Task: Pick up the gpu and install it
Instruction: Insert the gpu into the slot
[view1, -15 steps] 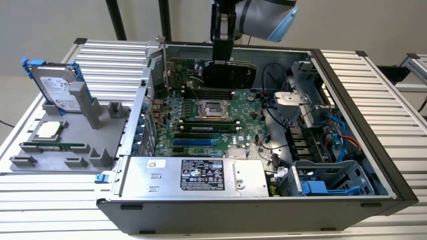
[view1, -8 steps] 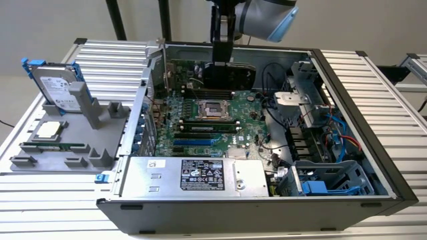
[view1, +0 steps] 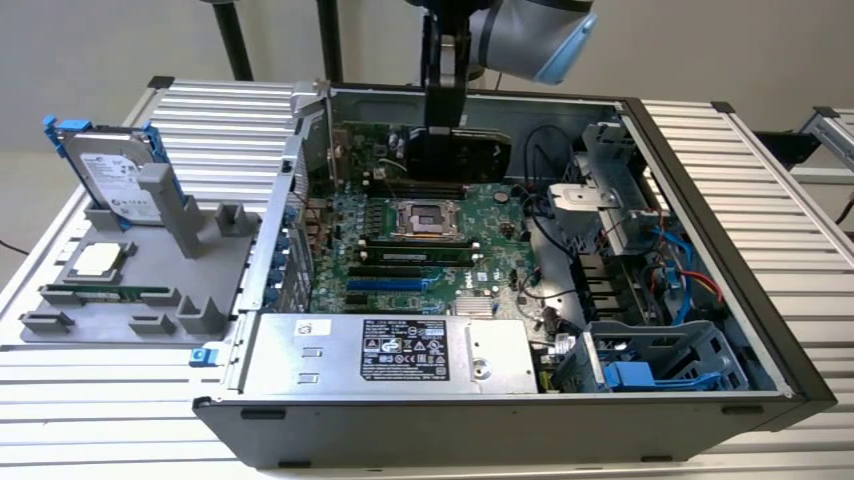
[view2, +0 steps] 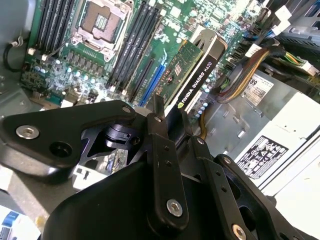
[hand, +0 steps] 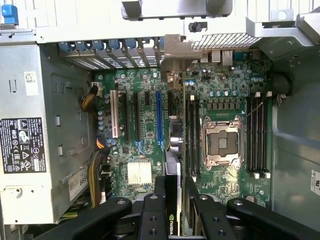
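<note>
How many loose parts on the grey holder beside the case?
3: silver blue-framed hard drive upright at back, square silver chip mid-holder, thin green memory stick in front. None looks hidden.

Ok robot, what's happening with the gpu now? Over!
Jaws shut on the gpu. Gpu hangs above the motherboard, not slotted. Cable bundle off beside the power supply.

White lettering on gpu (view2: 192, 89) edge, sticker (view1: 403, 351) on power supply (view1: 296, 350) (certification marks)
</note>
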